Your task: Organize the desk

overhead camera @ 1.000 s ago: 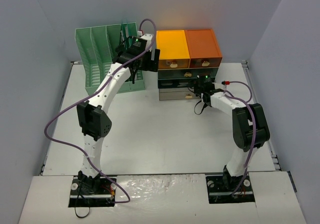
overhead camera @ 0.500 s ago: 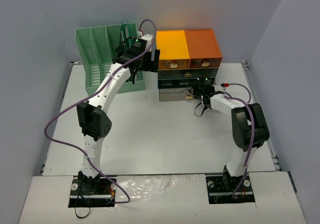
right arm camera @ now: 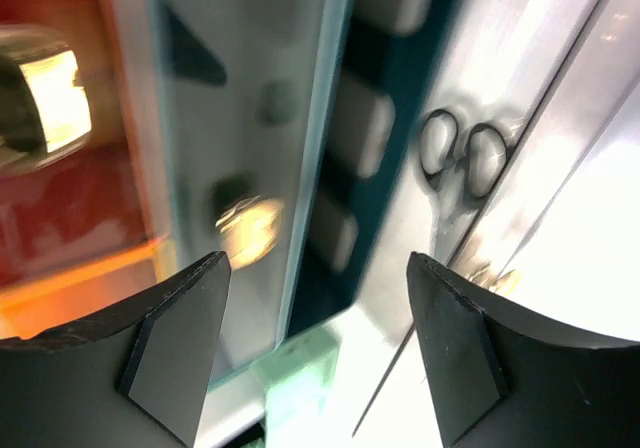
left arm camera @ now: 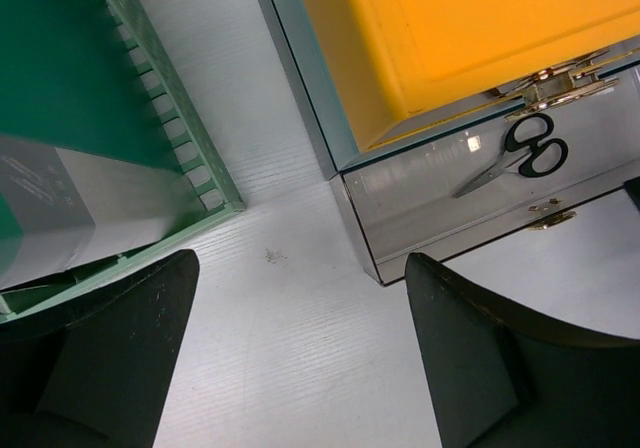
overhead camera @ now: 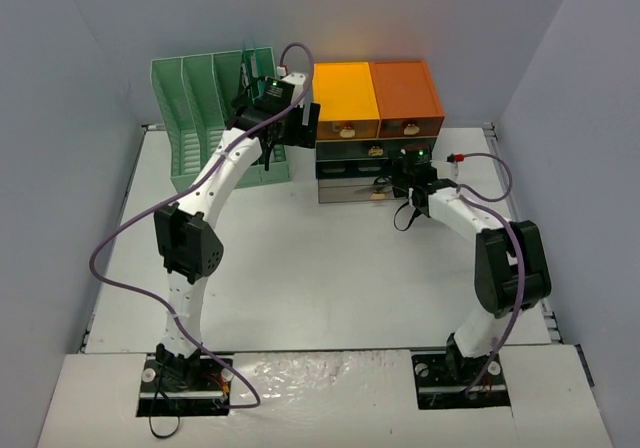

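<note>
Showing in the top and wrist views, scissors (left arm camera: 507,165) lie in a drawer (left arm camera: 420,203).

The top camera sits high behind the near edge of the desk (overhead camera: 300,268) and looks down over all of it. The left wrist camera looks steeply down, close above the gap between the green file rack (left arm camera: 70,58) and the drawer cabinet (left arm camera: 450,28). The right wrist camera faces the cabinet front from very near. Both wrist views share the scissors (left arm camera: 508,165).
</note>
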You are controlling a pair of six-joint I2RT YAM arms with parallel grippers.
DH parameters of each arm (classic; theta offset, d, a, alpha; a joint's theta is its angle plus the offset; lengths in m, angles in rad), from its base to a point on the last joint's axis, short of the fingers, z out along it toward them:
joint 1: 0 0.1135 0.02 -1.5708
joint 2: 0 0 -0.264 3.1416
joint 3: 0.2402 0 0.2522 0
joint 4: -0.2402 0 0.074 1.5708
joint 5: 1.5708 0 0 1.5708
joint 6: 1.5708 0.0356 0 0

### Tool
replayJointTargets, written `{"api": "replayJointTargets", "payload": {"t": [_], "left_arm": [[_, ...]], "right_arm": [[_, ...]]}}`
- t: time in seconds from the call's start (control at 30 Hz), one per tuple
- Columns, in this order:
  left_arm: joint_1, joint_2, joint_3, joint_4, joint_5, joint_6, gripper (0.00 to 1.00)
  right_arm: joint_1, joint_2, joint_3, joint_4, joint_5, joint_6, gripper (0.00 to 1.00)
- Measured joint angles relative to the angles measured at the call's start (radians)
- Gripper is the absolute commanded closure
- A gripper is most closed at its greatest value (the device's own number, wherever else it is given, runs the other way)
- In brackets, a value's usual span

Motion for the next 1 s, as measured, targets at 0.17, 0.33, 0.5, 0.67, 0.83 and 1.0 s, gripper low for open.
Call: {"api": "replayJointTargets", "payload": {"t": [0.17, 0.33, 0.5, 0.67, 0.83, 1.0], "left_arm": [[0.0, 0.0, 0.0, 0.0, 0.0, 0.002, 0.18], [0.0, 0.0, 0.0, 0.0, 0.001, 0.002, 0.18], [0.0, 0.0, 0.0, 0.0, 0.001, 0.002, 0.18], [0.0, 0.0, 0.003, 0.0, 0.002, 0.001, 0.18], [0.0, 0.0, 0.025, 0.002, 0.008, 0.0, 0.18], [0.0, 0.0, 0.046, 0.018, 0.033, -0.001, 0.18]], "right_arm": [[0.014, -0.224, -0.088, -0.025, -0.002, -0.047, 0.51], [0.033, -0.324, -0.167, -0.031, -0.025, -0.091, 1.0], [0.045, -0.254, -0.267, -0.07, -0.072, -0.14, 1.0], [0.049, -0.171, -0.329, -0.023, -0.097, -0.196, 1.0], [0.049, -0.118, -0.339, 0.075, -0.114, -0.231, 1.0], [0.05, -0.077, -0.338, 0.135, -0.131, -0.25, 1.0]]}}
